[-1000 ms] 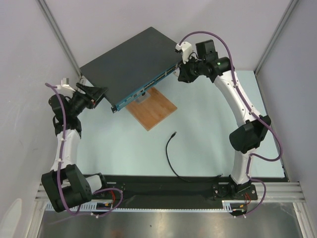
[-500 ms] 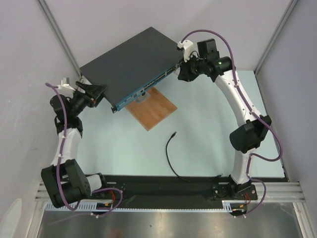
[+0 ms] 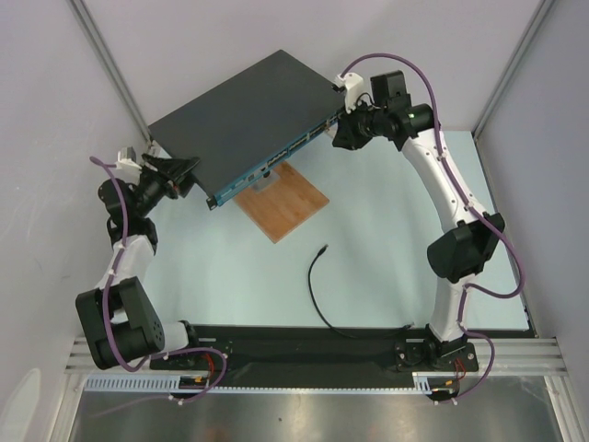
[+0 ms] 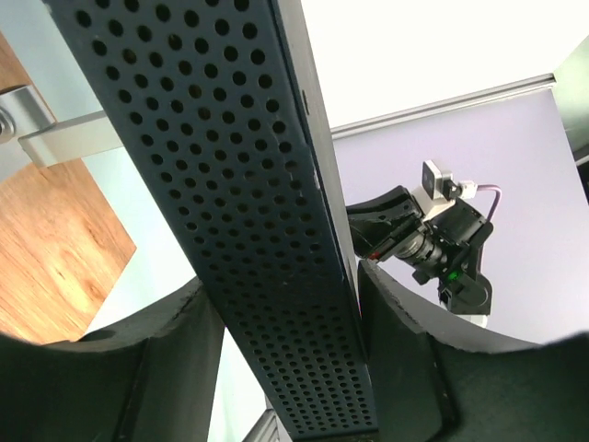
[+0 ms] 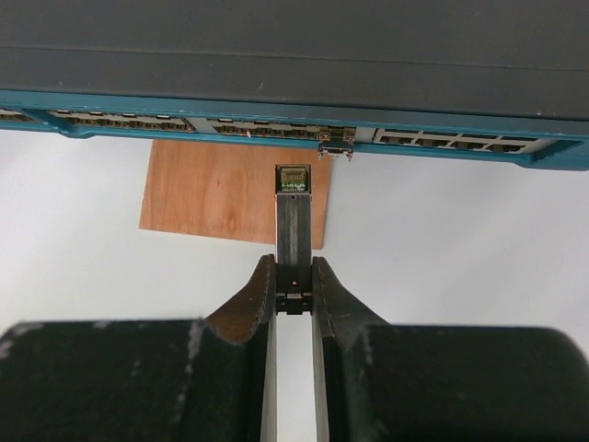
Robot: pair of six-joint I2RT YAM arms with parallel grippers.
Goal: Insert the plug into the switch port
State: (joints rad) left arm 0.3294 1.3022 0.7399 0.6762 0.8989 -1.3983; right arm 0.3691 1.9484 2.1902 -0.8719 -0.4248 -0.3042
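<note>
Right wrist view: right gripper jaws clenched on the grey metal plug aimed just short of the switch port, while left gripper jaws straddle the switch end, likely bracing it (whether they pinch it I cannot tell), and the cable lies unheld, well apart from the switch.

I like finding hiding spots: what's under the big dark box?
A wooden board pokes out from under the network switch, and a grey metal piece too. The switch covers whatever else lies underneath.

Teal-fronted dark-grey switch, perforated side; brown wood-grain board; seemingly black cable.
</note>
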